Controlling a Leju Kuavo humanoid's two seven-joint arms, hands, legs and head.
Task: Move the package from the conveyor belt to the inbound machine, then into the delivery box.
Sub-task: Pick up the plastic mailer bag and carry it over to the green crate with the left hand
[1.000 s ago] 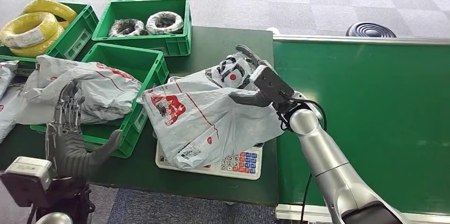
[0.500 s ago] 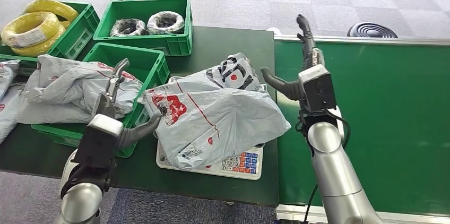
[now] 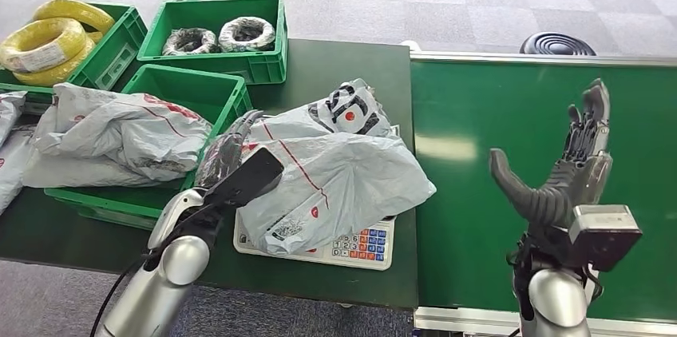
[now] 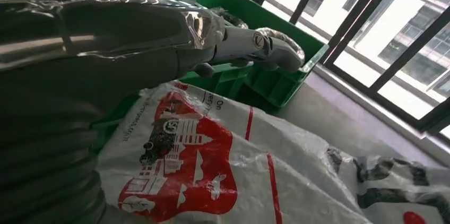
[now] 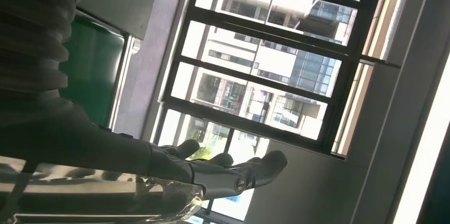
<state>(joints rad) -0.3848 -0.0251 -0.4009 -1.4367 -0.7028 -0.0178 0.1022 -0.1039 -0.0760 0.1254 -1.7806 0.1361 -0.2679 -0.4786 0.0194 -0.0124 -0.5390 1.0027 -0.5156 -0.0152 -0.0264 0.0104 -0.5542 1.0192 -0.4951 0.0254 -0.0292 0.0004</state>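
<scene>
The package (image 3: 335, 177), a grey plastic mailer with red print, lies crumpled on the white scale (image 3: 359, 245) at the table's middle. My left hand (image 3: 227, 161) lies against the package's left end with its fingers stretched out, gripping nothing. In the left wrist view the left hand (image 4: 159, 33) reaches over the red print on the package (image 4: 212, 176). My right hand (image 3: 571, 169) is raised over the green conveyor belt (image 3: 479, 113), well right of the package, fingers spread and empty. The right wrist view has the right hand (image 5: 201, 171) open against windows.
A green crate (image 3: 199, 93) just left of the scale holds other grey mailers (image 3: 120, 133). Behind it stand a crate of wrapped coils (image 3: 215, 33) and a crate of yellow coils (image 3: 56, 41). A black round object (image 3: 557, 45) sits beyond the belt.
My right hand drew back from the package to the right over the belt. My left arm swung in from the lower left to the package's left end.
</scene>
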